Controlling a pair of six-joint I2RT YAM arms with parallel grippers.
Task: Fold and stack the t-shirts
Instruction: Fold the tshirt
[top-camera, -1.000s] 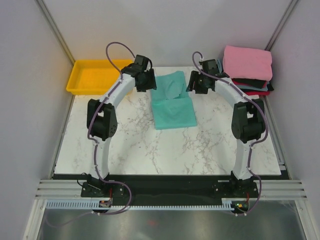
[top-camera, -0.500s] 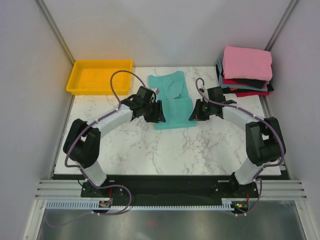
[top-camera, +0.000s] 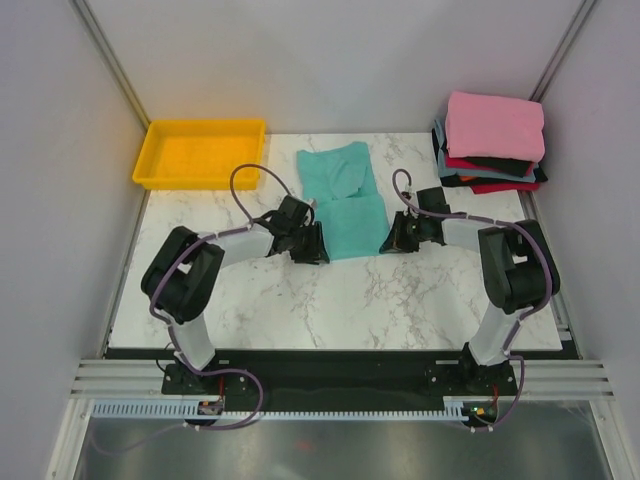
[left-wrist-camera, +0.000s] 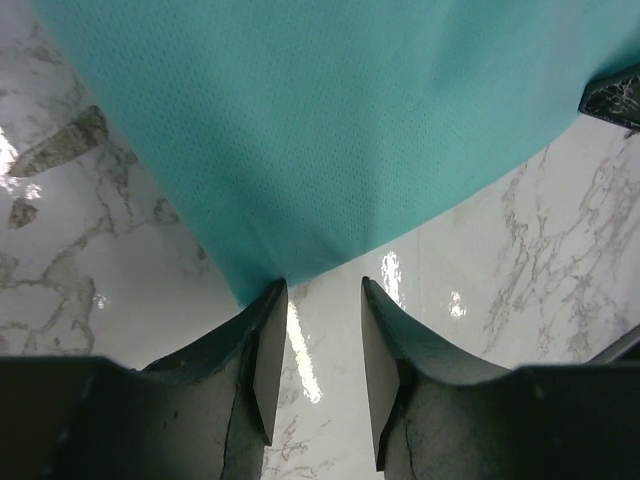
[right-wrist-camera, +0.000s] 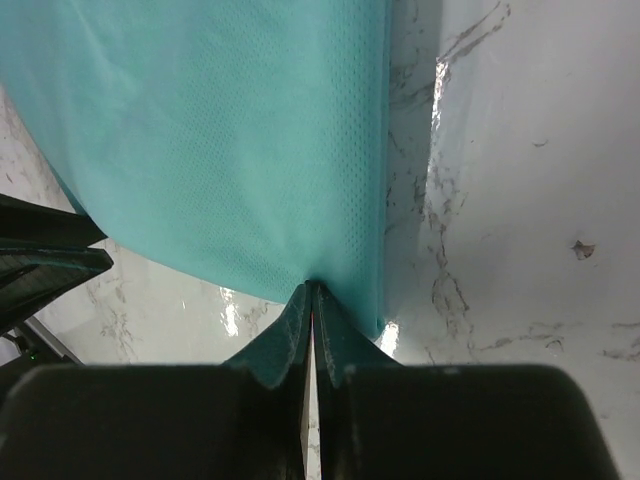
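The teal t-shirt (top-camera: 343, 200) lies partly folded on the marble table, long side running away from me. My left gripper (top-camera: 315, 243) sits at its near left corner. In the left wrist view its jaws (left-wrist-camera: 324, 284) stand apart, bare marble between them, and the shirt's hem (left-wrist-camera: 320, 120) just meets the left fingertip. My right gripper (top-camera: 392, 238) is at the near right corner. The right wrist view shows it (right-wrist-camera: 312, 285) shut, pinching the hem of the teal cloth (right-wrist-camera: 220, 130). Folded t-shirts (top-camera: 494, 125) are stacked at the back right, pink on top.
A yellow plastic tray (top-camera: 200, 152) stands at the back left corner. White walls close in the table on three sides. In the right wrist view, the left gripper's fingers (right-wrist-camera: 45, 255) show at the left edge, close across the shirt's near hem.
Both arms came back from the shirt's far end to its near edge and dropped low. The right jaws closed on the hem. The left jaws narrowed but stay apart.
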